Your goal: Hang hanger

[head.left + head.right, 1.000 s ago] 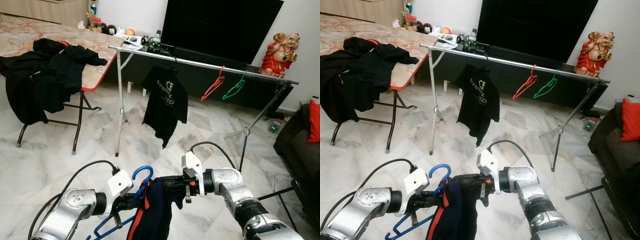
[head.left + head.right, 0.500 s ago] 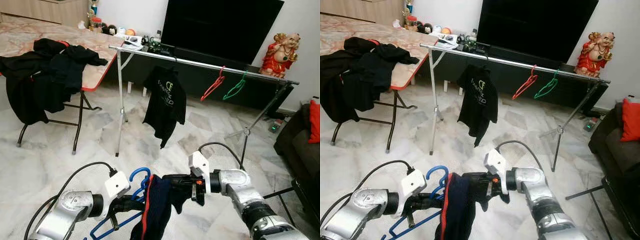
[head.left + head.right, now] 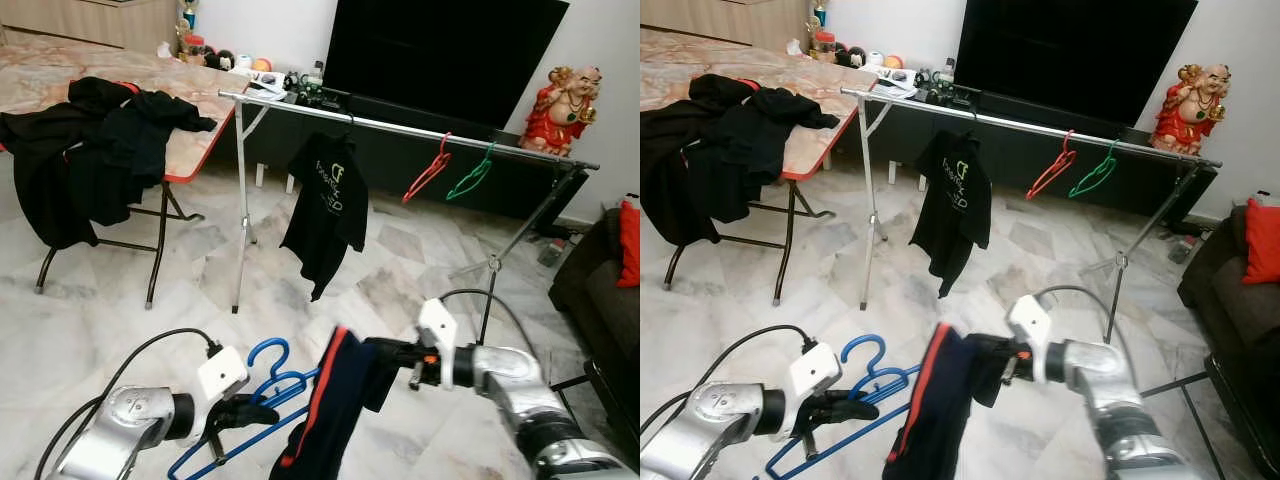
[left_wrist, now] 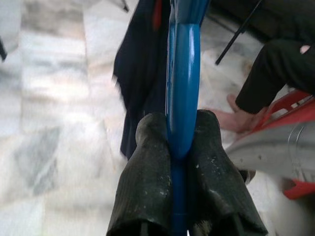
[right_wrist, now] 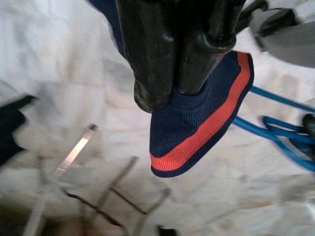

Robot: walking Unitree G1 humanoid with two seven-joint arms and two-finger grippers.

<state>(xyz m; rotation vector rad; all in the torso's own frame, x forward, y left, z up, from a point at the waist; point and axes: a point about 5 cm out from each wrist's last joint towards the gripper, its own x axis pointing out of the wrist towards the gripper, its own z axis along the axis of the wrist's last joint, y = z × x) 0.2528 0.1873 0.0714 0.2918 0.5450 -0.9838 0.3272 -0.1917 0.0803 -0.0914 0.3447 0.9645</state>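
Head views: over the last second the right gripper (image 3: 405,357) has drawn away to the robot's right, pulling the navy garment with red trim (image 3: 335,400) with it, while the left gripper (image 3: 235,413) has dropped lower and further left with the blue hanger (image 3: 262,388). The two arms now stand well apart, and the garment stretches between them, one end at the right jaws, the other toward the hanger. Judgement: the garment is being spread over the hanger, so hanging on the clothes rail (image 3: 400,128) is not yet begun; the rail stands well ahead across the marble floor.

Count on the rail: one black T-shirt (image 3: 328,208), one red hanger (image 3: 427,171), one green hanger (image 3: 470,176). In hand: one blue hanger, one navy garment. On the bench (image 3: 185,135) at left: a pile of dark clothes (image 3: 85,150), number not distinguishable. One statue (image 3: 561,105) stands at the far right.

Left wrist view: the jaws are closed narrow on the blue hanger's bar (image 4: 183,98), one finger either side. A seated person's leg (image 4: 275,73) is beyond.

Right wrist view: the jaws are pinched tight on the navy garment's plain cloth, clear of the red-striped edge (image 5: 202,132).
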